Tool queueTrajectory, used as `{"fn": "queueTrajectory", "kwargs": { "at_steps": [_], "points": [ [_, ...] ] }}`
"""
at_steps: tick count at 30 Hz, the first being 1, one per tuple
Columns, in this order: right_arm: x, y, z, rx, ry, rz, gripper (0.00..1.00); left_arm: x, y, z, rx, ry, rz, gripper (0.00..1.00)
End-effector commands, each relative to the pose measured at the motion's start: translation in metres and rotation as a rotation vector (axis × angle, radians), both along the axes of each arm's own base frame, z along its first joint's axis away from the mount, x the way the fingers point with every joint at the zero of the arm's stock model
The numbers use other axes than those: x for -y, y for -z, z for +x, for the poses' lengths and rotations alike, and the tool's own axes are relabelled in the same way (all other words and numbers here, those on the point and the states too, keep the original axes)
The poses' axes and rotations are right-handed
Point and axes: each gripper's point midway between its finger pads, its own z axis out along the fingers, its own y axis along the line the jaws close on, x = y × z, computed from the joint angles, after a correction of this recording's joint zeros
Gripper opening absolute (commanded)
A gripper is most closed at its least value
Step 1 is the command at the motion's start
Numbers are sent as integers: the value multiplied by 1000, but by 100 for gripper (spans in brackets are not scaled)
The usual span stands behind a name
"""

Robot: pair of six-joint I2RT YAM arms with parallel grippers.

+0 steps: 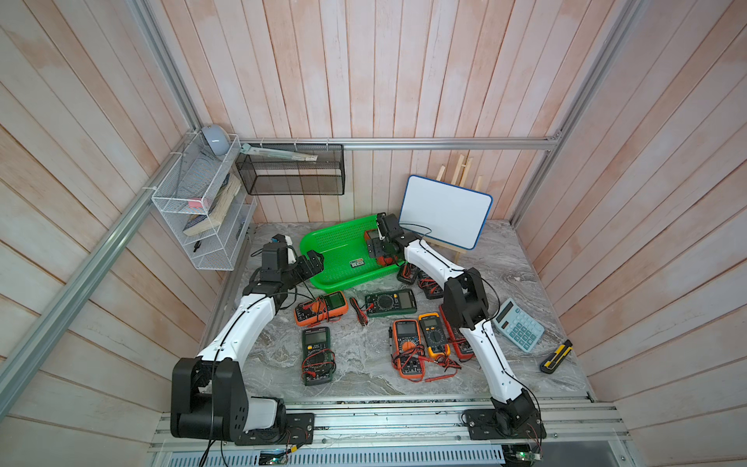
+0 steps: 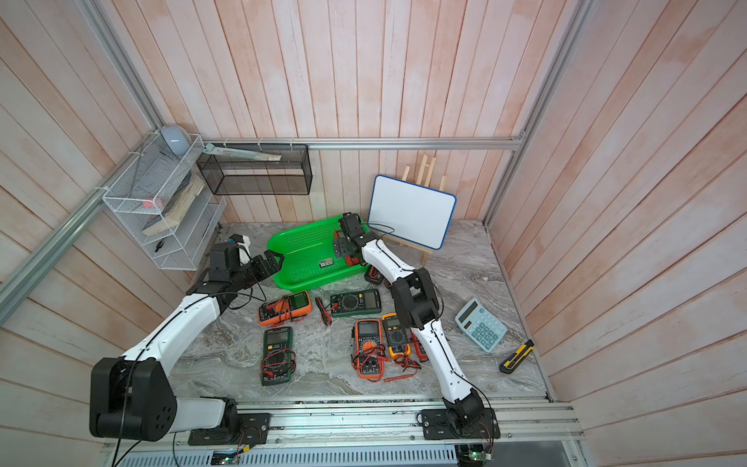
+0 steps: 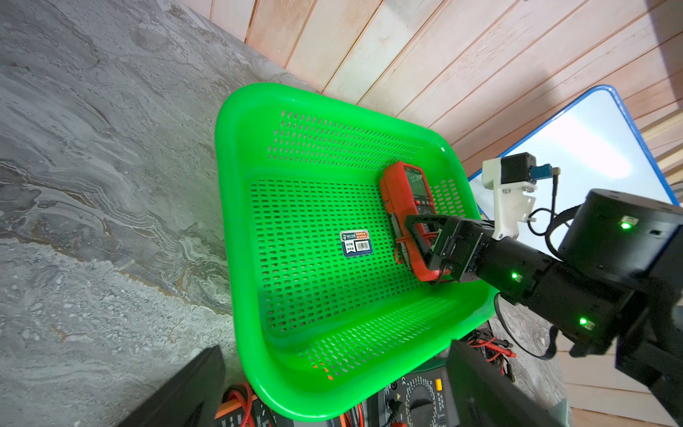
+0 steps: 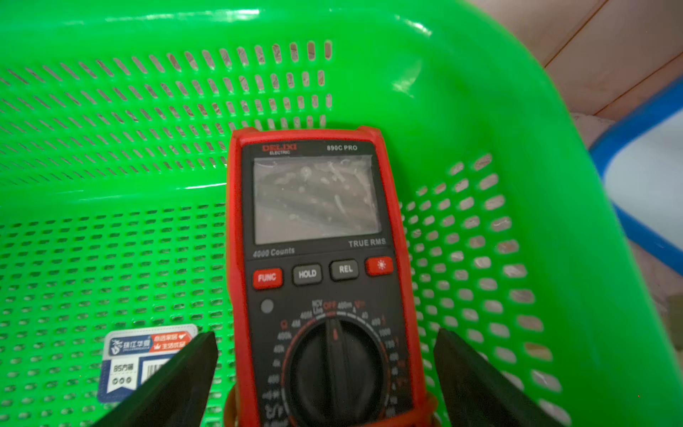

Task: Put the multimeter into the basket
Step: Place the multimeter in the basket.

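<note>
Black fingers [image 4: 184, 369] of the right gripper [image 4: 325, 332] are spread clear of the red multimeter [image 4: 318, 229], laid mid-frame on the basket [image 4: 480, 74] floor to be left there; the left gripper [image 3: 334, 347] is held open.

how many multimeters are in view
9 multimeters: one in the green basket, two by its corner beside the right arm, two just before it, four nearer the front. The arm may hide more.

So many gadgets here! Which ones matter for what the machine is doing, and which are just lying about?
In the job: green basket, red multimeter lying in it, right tool open around it, loose multimeters on the table (likely next).
Just lying about: calculator, whiteboard, utility knife, white wire rack, black mesh bin.
</note>
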Motion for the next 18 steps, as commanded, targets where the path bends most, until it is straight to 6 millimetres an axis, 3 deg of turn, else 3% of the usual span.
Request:
{"fn": "queueTrajectory", "kwargs": {
  "at_steps": [1,7,14,18],
  "points": [
    [8,-33,8,56,25,3,98,6,-1,4,7,20,-14,100],
    [3,-49,6,71,20,39,98,8,-9,5,24,25,-9,100],
    [-18,-108,-16,138,-44,137,98,5,-26,1,60,19,13,100],
    [-25,-131,-42,138,-74,181,98,5,-31,-7,64,28,28,100]
  ]
}}
